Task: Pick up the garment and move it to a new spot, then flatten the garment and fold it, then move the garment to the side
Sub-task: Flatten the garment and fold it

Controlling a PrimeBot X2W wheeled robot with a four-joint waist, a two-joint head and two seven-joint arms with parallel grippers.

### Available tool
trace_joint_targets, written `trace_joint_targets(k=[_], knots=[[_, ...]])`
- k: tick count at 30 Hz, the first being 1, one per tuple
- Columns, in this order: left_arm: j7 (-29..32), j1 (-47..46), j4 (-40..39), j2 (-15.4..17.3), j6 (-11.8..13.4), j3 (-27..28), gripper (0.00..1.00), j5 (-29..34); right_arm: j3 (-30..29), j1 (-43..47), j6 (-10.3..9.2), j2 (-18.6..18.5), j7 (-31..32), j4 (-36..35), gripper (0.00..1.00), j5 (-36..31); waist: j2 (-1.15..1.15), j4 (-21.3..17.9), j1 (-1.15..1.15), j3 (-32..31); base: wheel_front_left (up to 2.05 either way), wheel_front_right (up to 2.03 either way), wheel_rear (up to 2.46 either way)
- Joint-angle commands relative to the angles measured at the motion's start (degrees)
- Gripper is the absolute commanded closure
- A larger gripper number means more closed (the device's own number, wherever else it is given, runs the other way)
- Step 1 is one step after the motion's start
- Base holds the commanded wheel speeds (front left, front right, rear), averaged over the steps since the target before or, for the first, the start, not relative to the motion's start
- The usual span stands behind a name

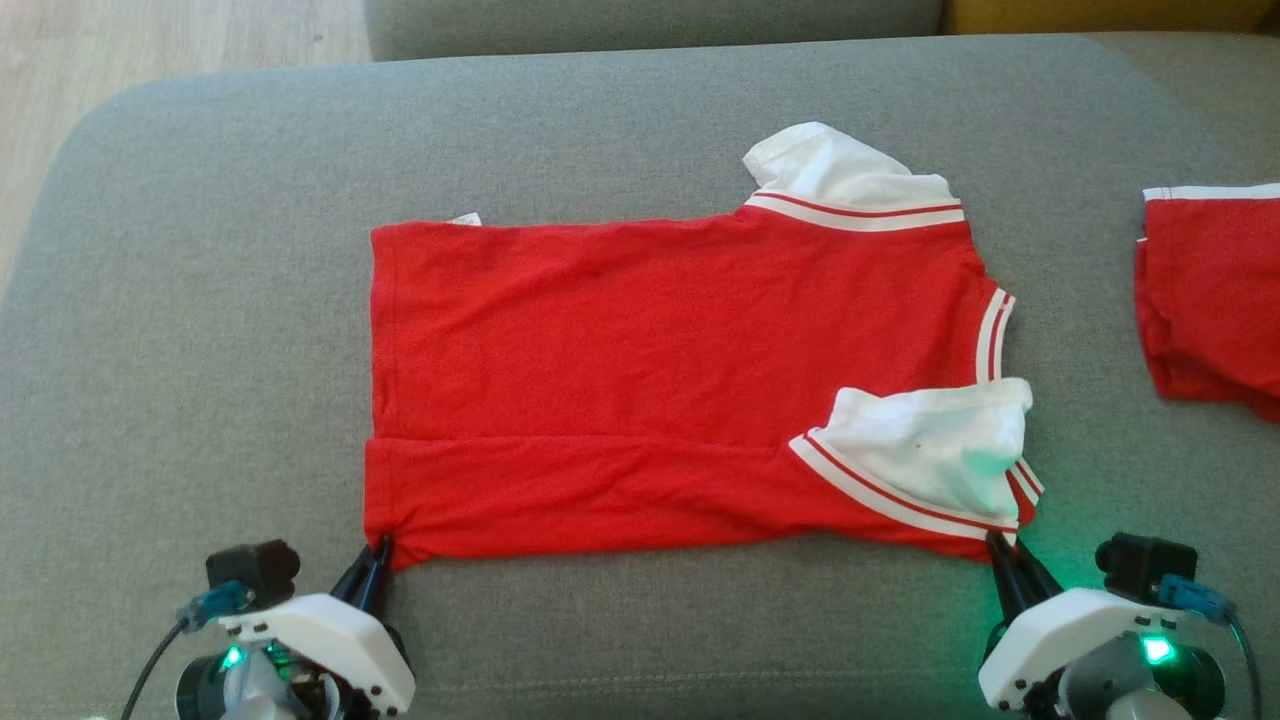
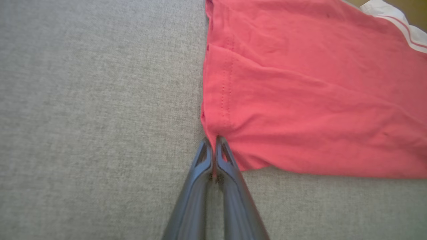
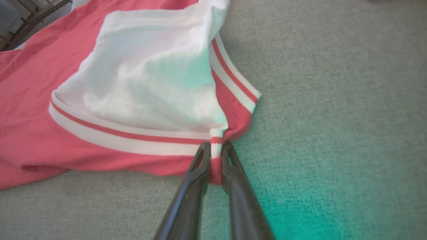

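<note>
The red T-shirt (image 1: pixel 650 350) lies spread sideways on the grey cushion (image 1: pixel 200 300). The left gripper (image 1: pixel 378 548) is pinched on its near hem corner. The right gripper (image 1: pixel 996 545) is pinched on the striped trim beside the near sleeve. Step in hand: folding. The next move likely requires opening both grippers and letting go of the corners.

Soft, even daylight fills all three views, leaving only a thin shadow under the near edge of the red shirt (image 1: pixel 650 360). A green lamp (image 1: pixel 1157 650) behind the right claw (image 1: pixel 995 545) throws a green glow on the grey cushion (image 1: pixel 640 110) and tints the white sleeve (image 3: pixel 150 76). Both wrist views are hazy, with pale, pinkish colours. The dark fingers (image 3: pixel 186 200) blur toward the bottom edge.
</note>
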Motion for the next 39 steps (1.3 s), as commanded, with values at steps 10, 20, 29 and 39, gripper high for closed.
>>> trace_joint_targets(k=[10,20,29,39], knots=[[-2.4,-0.6,-1.1,1.7,-0.2,1.2,1.0,0.0,0.5,0.8,-0.05,-0.3,-0.4,-2.6,1.0,1.3,0.0,0.0,0.0,-1.6,0.0,0.0,0.0],[-0.2,4.6,-6.3,2.5,1.5,1.4,1.0,-0.9,-0.6,4.7,-0.05,-0.3,1.3,-5.8,1.0,2.6,0.0,-0.3,0.0,-3.7,0.0,0.0,0.0],[1.9,8.3,-9.4,2.2,2.6,0.9,1.0,-1.9,-0.8,7.1,-0.05,-0.3,2.7,-6.8,1.0,3.6,0.0,0.0,0.0,-4.9,0.0,0.0,0.0],[0.3,7.7,-11.5,2.1,4.4,1.1,0.0,-1.4,-0.2,6.3,-0.05,-0.3,-0.4,-9.3,0.0,3.5,0.0,-0.1,0.0,-4.9,0.0,0.0,0.0]])
